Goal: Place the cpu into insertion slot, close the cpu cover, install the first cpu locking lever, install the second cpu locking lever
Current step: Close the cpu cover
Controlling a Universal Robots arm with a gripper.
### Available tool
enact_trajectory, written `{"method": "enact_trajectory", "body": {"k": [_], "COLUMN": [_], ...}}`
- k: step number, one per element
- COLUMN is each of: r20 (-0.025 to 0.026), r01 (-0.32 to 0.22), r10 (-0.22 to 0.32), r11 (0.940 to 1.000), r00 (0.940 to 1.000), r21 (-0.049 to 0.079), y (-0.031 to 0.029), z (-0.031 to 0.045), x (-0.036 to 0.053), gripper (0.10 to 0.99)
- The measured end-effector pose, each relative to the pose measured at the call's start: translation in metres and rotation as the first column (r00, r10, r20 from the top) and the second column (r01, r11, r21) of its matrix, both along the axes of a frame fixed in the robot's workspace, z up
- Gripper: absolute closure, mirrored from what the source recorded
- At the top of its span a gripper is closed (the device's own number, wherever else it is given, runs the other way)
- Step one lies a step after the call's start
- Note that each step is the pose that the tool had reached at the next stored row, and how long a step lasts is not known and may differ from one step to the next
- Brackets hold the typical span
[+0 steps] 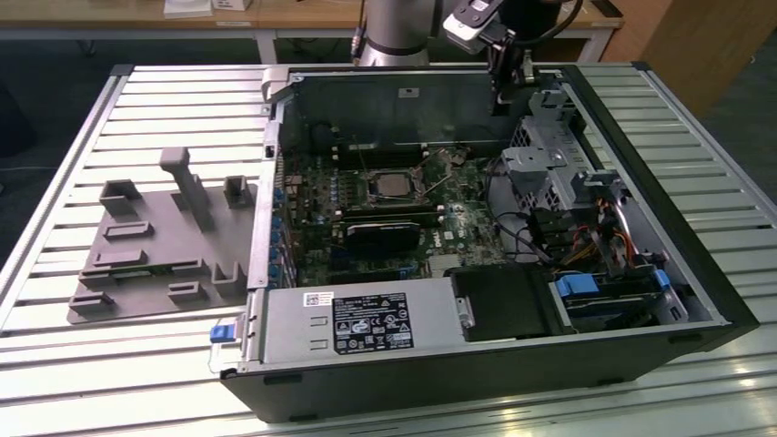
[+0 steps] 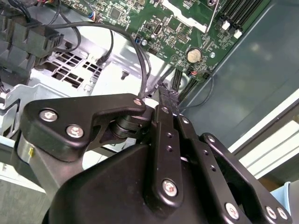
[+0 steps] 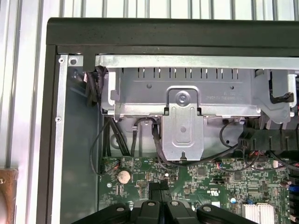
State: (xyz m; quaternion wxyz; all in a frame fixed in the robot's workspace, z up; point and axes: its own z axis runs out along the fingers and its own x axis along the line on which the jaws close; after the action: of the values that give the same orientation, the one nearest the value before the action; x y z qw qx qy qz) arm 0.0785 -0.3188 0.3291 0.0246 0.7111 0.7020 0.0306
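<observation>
My fingers (image 3: 154, 192) are pinched together on nothing, hanging over the motherboard (image 3: 201, 177) edge. The cpu (image 1: 391, 186) looks already seated in the insertion slot (image 1: 359, 187), well apart from them; I can't judge the closing and locking steps

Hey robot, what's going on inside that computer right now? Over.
End effector shut, empty, hovering over the green board. Insertion slot apart from it, toward the exterior view's left. Black cables close by.
</observation>
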Motion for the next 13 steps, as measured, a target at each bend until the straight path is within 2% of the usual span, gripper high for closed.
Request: {"method": "enact_trajectory", "body": {"k": [7,13], "r20": [-0.0062,-0.0186], "r01": [0.000,0.000], "r10": [0.000,0.000], "r11": [1.0000,0.9991], "r00": [1.0000,0.9998], "r21": [0.010,0.042], "y": [0.0000,-0.0001], "z": [-0.0073,-0.0096], "x": [0.0000,0.0000], "gripper": [0.984,0.984]}}
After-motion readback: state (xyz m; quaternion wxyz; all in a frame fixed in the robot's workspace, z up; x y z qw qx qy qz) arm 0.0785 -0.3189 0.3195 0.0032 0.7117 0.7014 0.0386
